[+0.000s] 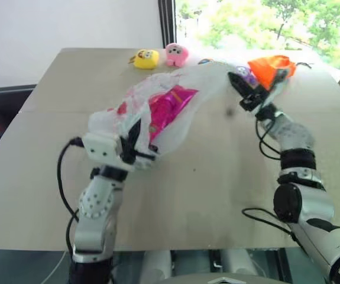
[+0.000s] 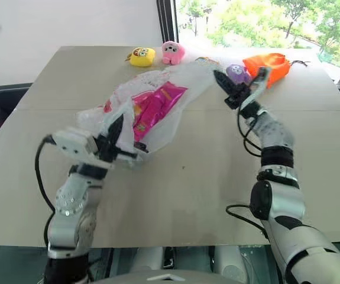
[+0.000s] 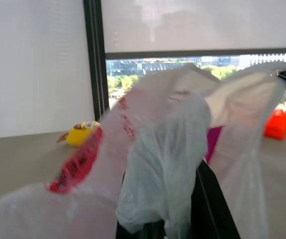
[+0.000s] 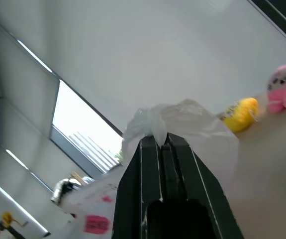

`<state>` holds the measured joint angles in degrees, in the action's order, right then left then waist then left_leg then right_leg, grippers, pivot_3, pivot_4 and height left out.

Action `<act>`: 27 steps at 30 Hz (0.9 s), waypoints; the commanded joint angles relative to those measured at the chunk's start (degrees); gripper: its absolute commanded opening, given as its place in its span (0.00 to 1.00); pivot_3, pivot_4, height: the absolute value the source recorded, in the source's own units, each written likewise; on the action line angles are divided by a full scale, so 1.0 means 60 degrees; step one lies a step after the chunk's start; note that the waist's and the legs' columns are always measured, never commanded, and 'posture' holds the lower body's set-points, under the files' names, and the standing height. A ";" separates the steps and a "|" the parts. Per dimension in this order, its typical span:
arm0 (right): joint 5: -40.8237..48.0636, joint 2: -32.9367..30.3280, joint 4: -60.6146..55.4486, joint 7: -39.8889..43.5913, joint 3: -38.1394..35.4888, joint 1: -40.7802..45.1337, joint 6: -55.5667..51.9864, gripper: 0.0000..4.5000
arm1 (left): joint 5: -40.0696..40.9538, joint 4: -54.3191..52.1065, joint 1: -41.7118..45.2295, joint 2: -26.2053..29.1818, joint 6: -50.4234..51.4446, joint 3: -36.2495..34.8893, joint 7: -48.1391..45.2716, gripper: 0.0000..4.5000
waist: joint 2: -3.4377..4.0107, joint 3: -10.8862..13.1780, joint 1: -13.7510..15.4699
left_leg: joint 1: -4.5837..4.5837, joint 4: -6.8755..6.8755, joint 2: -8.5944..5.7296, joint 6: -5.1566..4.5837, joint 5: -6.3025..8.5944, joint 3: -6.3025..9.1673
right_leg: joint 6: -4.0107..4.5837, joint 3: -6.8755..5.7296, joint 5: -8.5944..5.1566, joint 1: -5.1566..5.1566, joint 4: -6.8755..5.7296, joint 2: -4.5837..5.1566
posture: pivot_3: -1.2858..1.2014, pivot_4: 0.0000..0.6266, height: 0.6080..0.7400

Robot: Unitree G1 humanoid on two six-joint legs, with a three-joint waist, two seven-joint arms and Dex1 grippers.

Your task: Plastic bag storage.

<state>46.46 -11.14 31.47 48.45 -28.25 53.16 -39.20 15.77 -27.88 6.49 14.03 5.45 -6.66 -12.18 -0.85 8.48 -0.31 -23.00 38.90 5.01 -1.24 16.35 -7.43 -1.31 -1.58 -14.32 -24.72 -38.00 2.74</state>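
The plastic bag (image 1: 158, 115) is held above the table (image 1: 205, 189), pinched by the closed left hand (image 1: 135, 145) and closed right hand (image 2: 226, 89). Thin, limp and slippery, it is best gripped at bunched edges.

1. The bag (image 1: 158, 112) veils the magenta packet (image 1: 167, 106) at frame centre, its print unreadable.
2. The left gripper (image 1: 135, 145) fingertips vanish into bag folds.
3. The purple toy (image 2: 236, 72), upper right, sits half hidden behind the right gripper (image 2: 226, 87).

Tan cardboard-topped table (image 1: 205, 195), yellow plush toy (image 1: 145, 58) beside pink plush toy (image 1: 175, 54) at far edge, orange cloth pouch (image 1: 270, 68) far right
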 commanded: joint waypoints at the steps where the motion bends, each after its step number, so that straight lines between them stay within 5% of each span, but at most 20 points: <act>1: 0.1859 -0.0483 -0.1636 -0.0844 -0.1125 0.0345 -0.0719 0.01 | 0.1029 0.0047 0.1639 0.0476 0.1236 -0.0804 0.0153 0.00 | -0.0001 0.0001 -0.0015 | 0.0000 0.0001 -0.0003 0.0000 0.0000 0.0002 | -0.0001 0.0000 0.0000 0.0000 -0.0002 0.0000 | 0.52 0.24 1.00; 9: 0.2459 -0.1407 -0.1959 -0.1430 -0.1199 0.1164 -0.0576 0.01 | 0.2560 0.2493 0.5584 0.1791 0.2338 -0.2523 0.0075 0.00 | 0.0000 0.0006 -0.0101 | 0.0002 0.0013 -0.0010 0.0005 -0.0003 0.0009 | -0.0004 -0.0001 0.0001 0.0003 -0.0004 -0.0006 | 0.52 0.24 1.00; 18: 0.2191 -0.2230 -0.1297 -0.0945 -0.0942 0.1828 -0.0216 0.01 | 0.2329 0.6192 0.8740 0.3265 0.1424 -0.2572 -0.1449 0.00 | -0.0005 0.0031 -0.0085 | -0.0011 -0.0006 -0.0010 0.0011 -0.0007 0.0003 | -0.0007 -0.0010 -0.0001 -0.0010 0.0012 -0.0005 | 0.52 0.24 1.00; 23: 0.2168 -0.2478 -0.1326 -0.0791 -0.0867 0.1682 -0.0197 0.01 | 0.1960 0.6772 0.8910 0.3327 0.1004 -0.2262 -0.1909 0.00 | 0.0000 0.0034 -0.0090 | -0.0007 -0.0033 -0.0011 0.0019 -0.0011 -0.0009 | -0.0007 -0.0009 -0.0001 -0.0014 0.0014 -0.0002 | 0.52 0.24 1.00; 27: 0.2395 -0.2814 -0.2405 -0.0632 -0.0571 0.0303 -0.1283 0.01 | 0.1698 0.5567 0.7326 0.3211 0.1138 -0.1935 -0.2090 0.00 | 0.0004 0.0029 -0.0084 | -0.0001 -0.0051 -0.0010 0.0035 -0.0020 -0.0007 | -0.0007 -0.0010 -0.0001 -0.0015 0.0014 -0.0001 | 0.52 0.24 1.00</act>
<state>58.92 -25.34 22.29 43.31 -31.41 58.75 -43.78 27.08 10.06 53.48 32.65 13.08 -18.00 -24.29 -0.82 8.65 -0.81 -22.93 38.53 4.94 -1.03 16.22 -7.50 -1.36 -1.62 -14.33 -24.77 -37.95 2.76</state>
